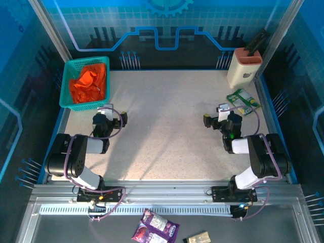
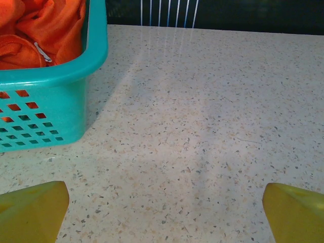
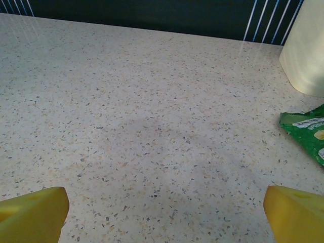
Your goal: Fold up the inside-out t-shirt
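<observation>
Yellow fingertips (image 2: 33, 212): left gripper (image 2: 164, 215) and right gripper (image 3: 164, 215) both spread wide, empty. Inside-out t-shirt (image 1: 88, 83) lies crumpled in teal basket (image 1: 83, 105), upper left. Likely light and limp, so pinch a raised fold.

A table (image 1: 167, 131) with a pale, speckled stone-look top takes up the middle of the scene, edged by a thin blue border (image 1: 270, 114). Behind it rises a blue back wall (image 1: 101, 20) printed with a faint grid, part of a gear (image 1: 169, 6) at the top, and a lighter blue line (image 1: 96, 50) that steps up and down like a circuit track. Slanting metal posts (image 1: 50, 30) frame the back corners, and the side walls (image 1: 20, 76) are darker blue. Low on the back wall, thin white vertical stripes (image 2: 169, 12) stand on a dark band, palely mirrored in the tabletop. A ridged aluminium rail (image 1: 167, 195) runs along the near edge. The light is soft and even, leaving only faint grey shadows
</observation>
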